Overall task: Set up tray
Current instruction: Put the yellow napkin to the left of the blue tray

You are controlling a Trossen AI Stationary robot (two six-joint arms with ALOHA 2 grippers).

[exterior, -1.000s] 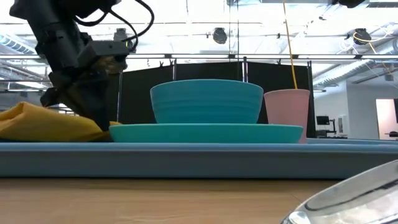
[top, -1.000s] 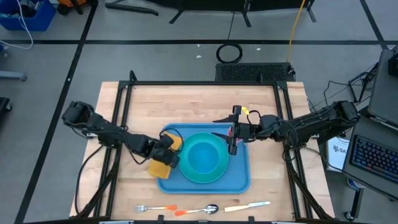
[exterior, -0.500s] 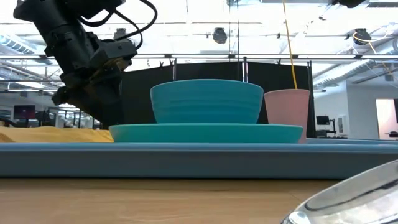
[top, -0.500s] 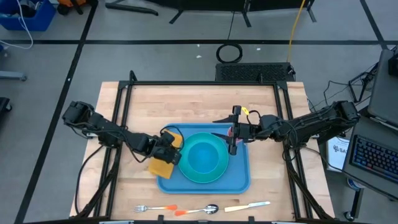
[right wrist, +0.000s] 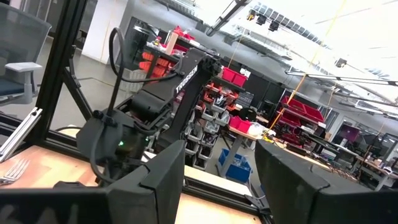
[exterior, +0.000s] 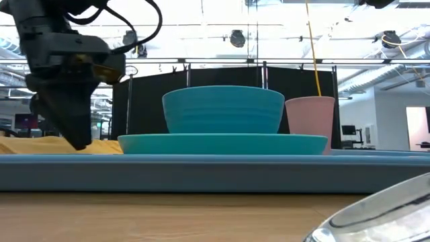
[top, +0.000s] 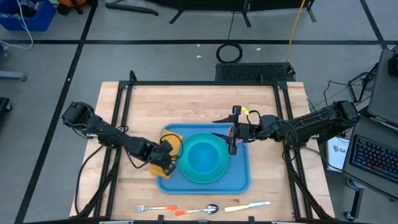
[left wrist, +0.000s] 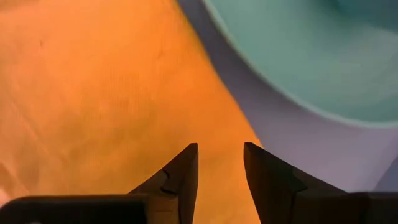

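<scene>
left tool over the napkin at the tray's left edge

the tray (top: 239,176) sits mid-table, holding the plate (top: 214,169), bowl (exterior: 223,109) and pink cup (exterior: 310,115). the left tool (left wrist: 219,163) hovers over the yellow napkin (left wrist: 93,93) beside the plate, fingers slightly parted and gripping nothing — probably placing the cloth there. the right tool (right wrist: 219,163) waits at the tray's far right corner, open — clear of the work.

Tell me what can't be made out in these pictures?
- High view: the left gripper covers much of the yellow napkin at the tray edge.
- Low view: the pink cup is partly hidden behind the teal bowl; a blurred shiny object is cut off by the corner.
- High view: the cutlery is too small for detail.
</scene>
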